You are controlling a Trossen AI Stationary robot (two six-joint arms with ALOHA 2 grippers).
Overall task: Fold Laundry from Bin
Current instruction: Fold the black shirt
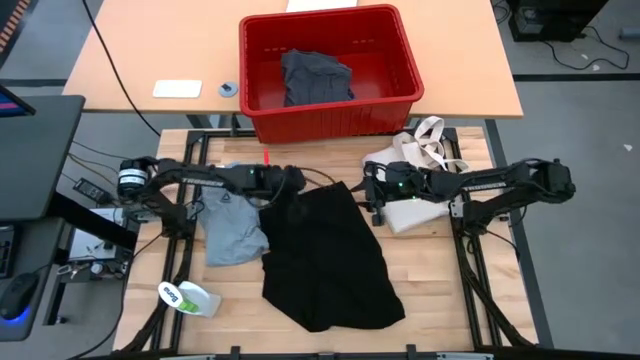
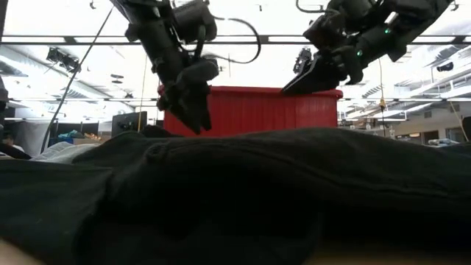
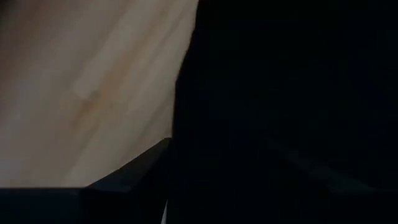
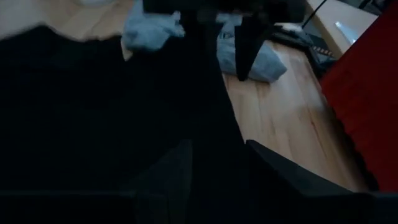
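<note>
Left hand [image 1: 283, 190], fingers apart, hovers at the black garment [image 1: 330, 260]'s far-left corner on the worktop [image 1: 440, 270]; right hand [image 1: 377, 195] hovers near its far-right corner. Lifting from one side could skew and bunch it toward the grey T-shirt [image 1: 232, 228].

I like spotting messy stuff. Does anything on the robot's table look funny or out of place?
Yes. The black garment lies crooked and rumpled across the table, and the grey T-shirt beside it is bunched up. A green-and-white bottle lies tipped over near the front corner. A cream tote bag sits crumpled by the red bin.
</note>
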